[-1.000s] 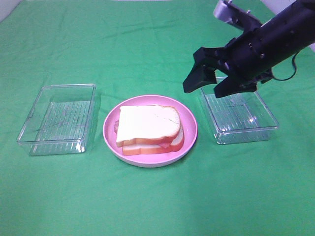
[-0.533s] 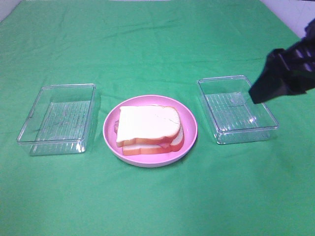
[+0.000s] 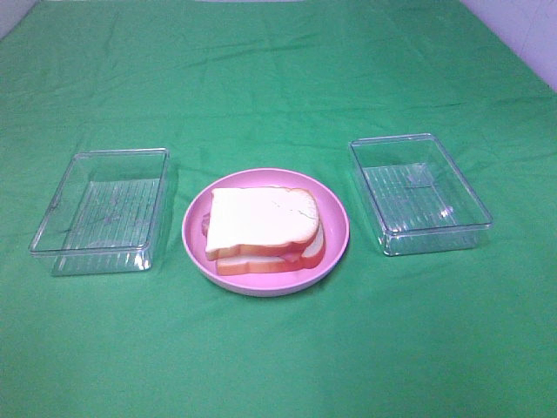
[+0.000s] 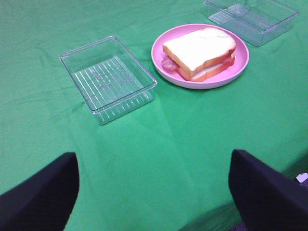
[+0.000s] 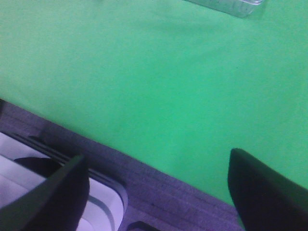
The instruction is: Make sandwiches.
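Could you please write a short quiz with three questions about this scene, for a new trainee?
1. True or false: the sandwich lies on the pink plate.
2. What is inside the two clear trays, the left tray and the right tray? A) bread slices B) nothing visible C) cheese
3. Fill in: in the wrist views, the left gripper and the right gripper both have their jaws ____.

Key:
1. True. The top bread slice covers the stack, with pink filling showing at the edge.
2. B. Both trays look empty on the green cloth.
3. Open, holding nothing.
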Available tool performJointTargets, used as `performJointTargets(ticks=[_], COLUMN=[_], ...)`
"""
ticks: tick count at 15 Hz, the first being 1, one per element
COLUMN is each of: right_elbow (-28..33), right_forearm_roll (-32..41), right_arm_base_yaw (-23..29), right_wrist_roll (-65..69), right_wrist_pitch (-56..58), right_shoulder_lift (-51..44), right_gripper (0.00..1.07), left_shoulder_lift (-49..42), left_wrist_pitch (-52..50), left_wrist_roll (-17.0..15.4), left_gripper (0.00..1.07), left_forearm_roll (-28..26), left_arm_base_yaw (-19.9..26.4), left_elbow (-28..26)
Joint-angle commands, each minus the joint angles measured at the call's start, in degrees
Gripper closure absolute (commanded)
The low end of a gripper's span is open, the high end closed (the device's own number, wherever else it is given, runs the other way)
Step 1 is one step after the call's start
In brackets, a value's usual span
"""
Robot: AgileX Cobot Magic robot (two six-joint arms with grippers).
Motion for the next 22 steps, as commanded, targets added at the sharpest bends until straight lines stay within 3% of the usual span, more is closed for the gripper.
performJointTargets(ticks=[1, 5, 8, 18, 20, 22], right_elbow=[3.44, 5.04, 5.04, 5.04, 5.04, 5.04], right_forearm_roll=[-0.74, 0.29, 0.23, 0.29, 0.63, 0.74], right_arm_base_yaw=[0.00, 0.00, 0.00, 0.00, -2.81, -9.40], right_wrist_roll=[0.52, 0.11, 0.11, 0.11, 0.11, 0.11], right_wrist_pitch=[-1.43, -2.58, -2.58, -2.58, -2.58, -2.58], right_shoulder_lift=[-8.25, -23.95, -30.14, -30.71, -31.00, -31.46], right_gripper=[0.31, 0.31, 0.31, 0.31, 0.31, 0.31], left_shoulder_lift=[-1.38, -1.38, -1.38, -1.38, -1.43, -1.43], left_wrist_pitch=[-0.74, -0.74, -0.74, -0.74, -0.74, -0.74], left_wrist_roll=[0.11, 0.00, 0.00, 0.00, 0.06, 0.06], left_gripper=[0.26, 0.26, 0.26, 0.26, 0.26, 0.26], left_forearm_roll=[-0.11, -0.06, -0.06, -0.11, -0.06, -0.06], left_arm_base_yaw=[0.00, 0.00, 0.00, 0.00, 3.55, 10.83], left_elbow=[0.11, 0.11, 0.11, 0.11, 0.11, 0.11])
